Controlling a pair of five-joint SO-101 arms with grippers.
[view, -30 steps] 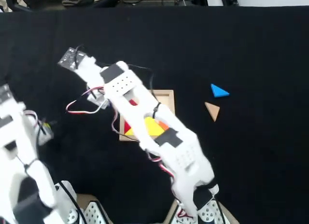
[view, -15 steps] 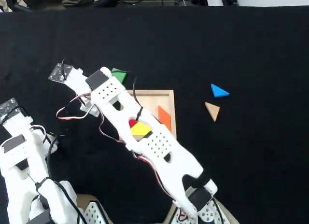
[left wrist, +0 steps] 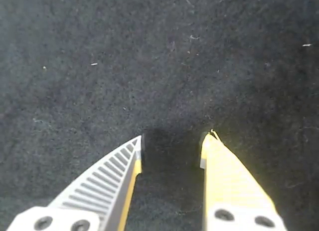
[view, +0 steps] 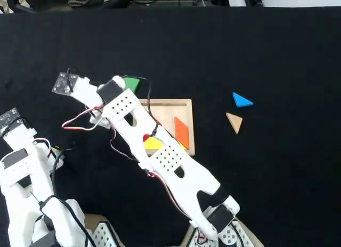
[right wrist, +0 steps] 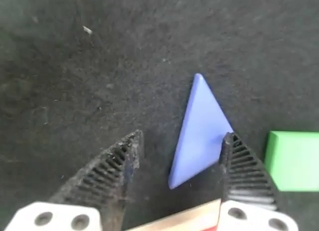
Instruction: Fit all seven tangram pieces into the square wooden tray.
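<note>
Both arms are white plastic shells with black motor blocks at the joints. The right arm (view: 170,162) has grids of small holes and loose red, white and black cables (view: 65,124). The left arm (view: 24,188) is plainer. The left jaws are pale and yellow, with one side ribbed. The right jaws are black and ribbed, on white screwed mounts.

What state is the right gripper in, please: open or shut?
Open: the right gripper has its fingers wide apart, with a blue triangle on the cloth between them.
</note>
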